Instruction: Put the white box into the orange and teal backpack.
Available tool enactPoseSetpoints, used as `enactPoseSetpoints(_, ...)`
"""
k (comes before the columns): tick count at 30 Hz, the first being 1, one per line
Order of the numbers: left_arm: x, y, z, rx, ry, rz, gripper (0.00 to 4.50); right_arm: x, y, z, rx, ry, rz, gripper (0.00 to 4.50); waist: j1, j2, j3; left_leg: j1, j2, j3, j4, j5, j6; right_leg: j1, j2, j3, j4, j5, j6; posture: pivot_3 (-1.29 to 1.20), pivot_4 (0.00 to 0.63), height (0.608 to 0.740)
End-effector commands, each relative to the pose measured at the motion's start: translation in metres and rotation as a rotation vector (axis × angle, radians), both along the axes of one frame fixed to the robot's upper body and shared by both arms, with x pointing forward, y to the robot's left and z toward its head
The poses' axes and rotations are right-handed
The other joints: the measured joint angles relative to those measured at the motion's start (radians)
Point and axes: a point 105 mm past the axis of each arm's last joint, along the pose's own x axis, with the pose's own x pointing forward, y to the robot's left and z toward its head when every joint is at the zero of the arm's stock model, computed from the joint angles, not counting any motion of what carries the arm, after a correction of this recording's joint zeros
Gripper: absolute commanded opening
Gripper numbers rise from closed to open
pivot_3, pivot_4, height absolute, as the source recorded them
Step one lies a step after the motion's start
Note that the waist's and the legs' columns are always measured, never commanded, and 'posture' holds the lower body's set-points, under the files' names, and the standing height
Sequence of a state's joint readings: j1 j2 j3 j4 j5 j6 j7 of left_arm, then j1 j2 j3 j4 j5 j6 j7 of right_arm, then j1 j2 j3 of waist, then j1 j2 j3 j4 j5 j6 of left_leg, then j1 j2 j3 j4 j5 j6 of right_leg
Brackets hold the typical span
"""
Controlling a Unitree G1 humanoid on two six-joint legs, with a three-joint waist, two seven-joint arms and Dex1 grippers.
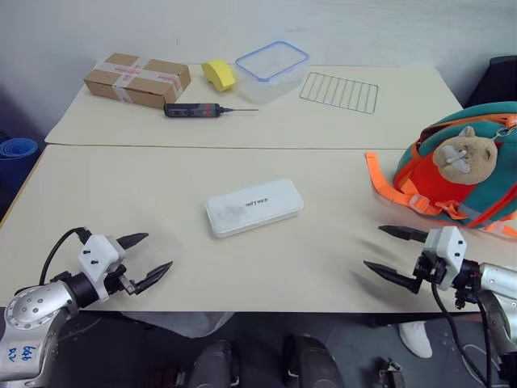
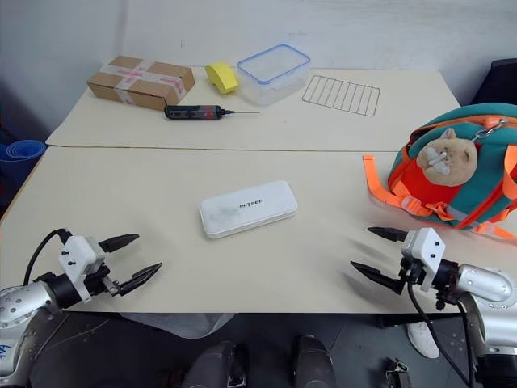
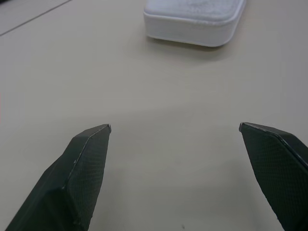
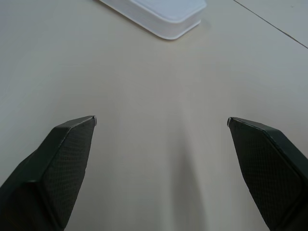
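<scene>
At the centre of the frame, the flat white plastic box is lying untouched on the beige tabletop; the teal and orange fabric backpack is sitting at right. Both the left claw and right claw are being held spread apart, empty. The reach is judged pending: the box is to be approached and clamped.

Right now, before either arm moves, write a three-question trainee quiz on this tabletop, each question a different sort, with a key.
1. True or false: the flat white plastic box already sits inside the orange and teal fabric backpack.
2. Which lies nearest the brown taped cardboard box? A) the wire rack B) the black pen-shaped tool C) the white box
3. Fill in: the left gripper and right gripper both stand ____ and hold nothing.

Key: 1 false, it lies bare on the beige table between the grippers; 2 B; 3 open.
</scene>
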State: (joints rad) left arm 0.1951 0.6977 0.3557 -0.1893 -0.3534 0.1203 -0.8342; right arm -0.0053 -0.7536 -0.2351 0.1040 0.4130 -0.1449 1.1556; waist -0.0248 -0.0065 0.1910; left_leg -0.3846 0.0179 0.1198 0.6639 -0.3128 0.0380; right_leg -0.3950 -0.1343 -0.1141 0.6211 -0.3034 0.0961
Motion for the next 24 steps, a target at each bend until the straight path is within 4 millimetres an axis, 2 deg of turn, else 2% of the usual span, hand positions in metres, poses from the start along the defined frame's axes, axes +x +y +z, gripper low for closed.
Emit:
enactPoseSetpoints(1, 0.001, -0.003, 0.015, 0.001, -0.031, -0.037, 4.50, 0.000, 0.004, 0.003, 0.016, -0.028, 0.002, 4.47, 0.000, 0.000, 0.000, 0.000, 0.000, 0.000, 0.000, 0.000, 0.000, 0.000, 0.000, 0.000, 0.000, 0.000, 0.000, 0.00, 0.150, 0.740)
enactPoseSetpoints(5, 0.005, -0.009, 0.024, -0.075, -0.016, -0.051, 4.50, 0.007, 0.019, 0.011, 0.076, -0.043, 0.002, 4.47, 0.000, 0.000, 0.000, 0.000, 0.000, 0.000, 0.000, 0.000, 0.000, 0.000, 0.000, 0.000, 0.000, 0.000, 0.000, 0.00, 0.150, 0.740)
enactPoseSetpoints(8, 0.012, -0.011, 0.024, -0.072, 0.019, -0.014, 3.88, 0.023, 0.039, 0.021, 0.084, -0.038, 0.009, 3.85, -0.003, 0.000, 0.000, 0.000, 0.000, 0.000, 0.000, 0.000, 0.000, 0.000, 0.000, 0.000, 0.001, 0.000, 0.000, 0.00, 0.150, 0.740)
enactPoseSetpoints(10, 0.019, -0.010, 0.022, -0.042, 0.027, 0.036, 3.24, 0.034, 0.050, 0.023, 0.057, -0.029, 0.005, 3.15, -0.005, 0.000, 0.000, 0.000, 0.000, 0.000, 0.000, 0.000, -0.001, 0.000, 0.000, 0.001, 0.001, 0.000, 0.000, 0.00, 0.150, 0.740)
enactPoseSetpoints(14, 0.042, -0.025, 0.025, -0.086, 0.037, 0.112, 1.95, 0.079, 0.075, 0.024, -0.027, -0.098, -0.055, 1.75, -0.003, 0.000, 0.000, 0.000, 0.000, 0.000, 0.000, 0.001, -0.002, -0.001, 0.000, 0.000, 0.002, 0.000, 0.000, 0.00, 0.150, 0.740)
enactPoseSetpoints(19, 0.061, -0.040, 0.025, -0.106, 0.047, 0.121, 0.38, 0.117, 0.089, 0.017, -0.072, -0.137, -0.119, 0.07, 0.000, 0.000, 0.000, -0.002, -0.001, -0.001, 0.001, 0.002, -0.001, -0.002, 0.001, -0.001, 0.007, 0.000, 0.000, 0.00, 0.150, 0.740)
enactPoseSetpoints(20, 0.065, -0.043, 0.025, -0.108, 0.052, 0.120, 0.06, 0.122, 0.094, 0.017, -0.071, -0.141, -0.112, 0.00, -0.001, 0.000, 0.000, -0.003, -0.002, -0.001, 0.001, 0.003, 0.000, -0.002, 0.001, -0.001, 0.006, 0.000, 0.000, 0.00, 0.150, 0.740)
enactPoseSetpoints(24, 0.069, -0.057, 0.020, -0.105, 0.096, 0.076, 0.03, 0.129, 0.113, 0.016, -0.052, -0.133, -0.050, 0.00, -0.006, 0.000, 0.000, -0.003, -0.003, 0.000, 0.002, 0.003, 0.000, -0.002, 0.002, -0.001, 0.005, 0.000, 0.000, 0.00, 0.150, 0.740)
